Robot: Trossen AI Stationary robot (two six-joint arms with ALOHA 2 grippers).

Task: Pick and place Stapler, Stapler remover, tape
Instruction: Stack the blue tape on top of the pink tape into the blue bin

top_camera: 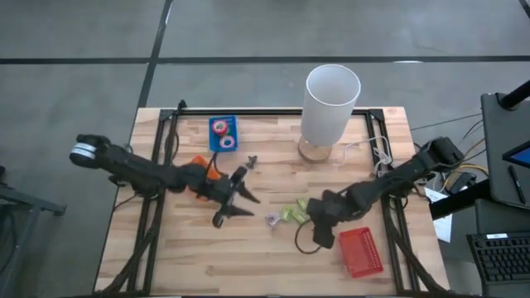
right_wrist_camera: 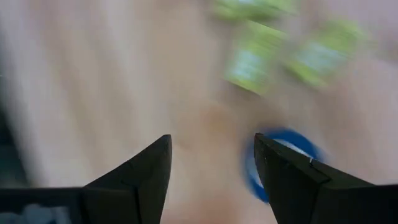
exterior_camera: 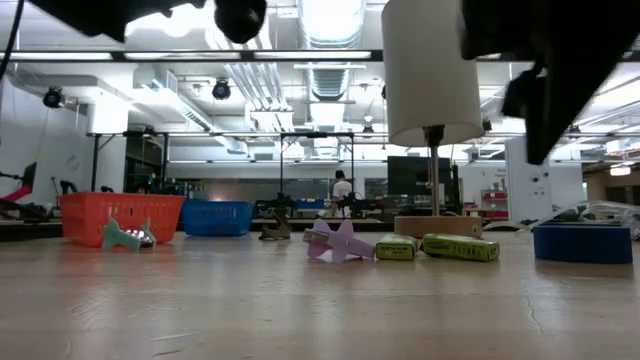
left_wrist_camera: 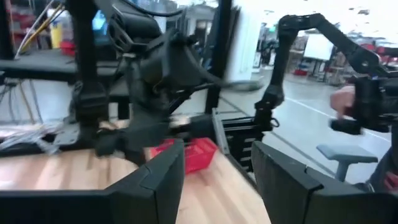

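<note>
Right gripper (top_camera: 310, 222), seen from overhead, hangs near the table's middle just beside the yellow-green pieces (top_camera: 293, 213), with the red basket (top_camera: 362, 252) close behind it toward the front right corner; I can't make out its fingers from up there. Across the boards the left gripper (top_camera: 240, 197) points toward the centre, fingers spread and carrying nothing, and two tape rolls (top_camera: 222, 133) sit in the blue tray (top_camera: 223, 134) at the back, well apart from both arms. From table height a lilac piece (exterior_camera: 340, 241) and the green pieces lie in a row before the white cylinder (exterior_camera: 430, 70); the grippers are mostly out of frame above. Looking along the left wrist, its dark fingers (left_wrist_camera: 155, 180) stand apart with nothing between, facing the right arm and the red basket beyond. Looking along the right wrist, its fingers (right_wrist_camera: 140, 180) are parted over bare wood, and a blue tape ring (right_wrist_camera: 283, 163) lies just ahead beside one finger, the green pieces farther on. By my reckoning the right arm is the nearer to that ring and needs only to drop and shift slightly toward it.
</note>
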